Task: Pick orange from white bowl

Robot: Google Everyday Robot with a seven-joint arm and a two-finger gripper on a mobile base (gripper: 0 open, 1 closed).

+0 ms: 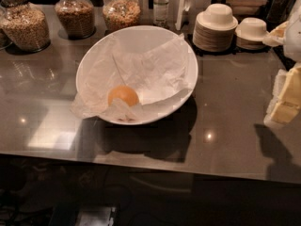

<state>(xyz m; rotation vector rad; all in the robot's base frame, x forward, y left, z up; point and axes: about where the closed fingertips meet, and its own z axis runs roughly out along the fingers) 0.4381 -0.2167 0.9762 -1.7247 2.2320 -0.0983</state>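
Observation:
The orange [123,96] lies in the front-left part of the wide white bowl [190,55], resting on crumpled white paper [155,69] that lines it. A fold of the paper covers the fruit's lower edge. The bowl stands in the middle of a glossy grey counter [225,126]. My gripper [284,98] shows as pale cream-coloured parts at the right edge of the camera view, well to the right of the bowl, above the counter, and apart from the orange.
Three glass jars of grain [23,25] [75,13] [121,11] and a small bottle [160,6] stand along the back. Stacks of small off-white bowls [215,27] [251,32] sit at the back right. The counter's front edge [141,160] runs below the bowl.

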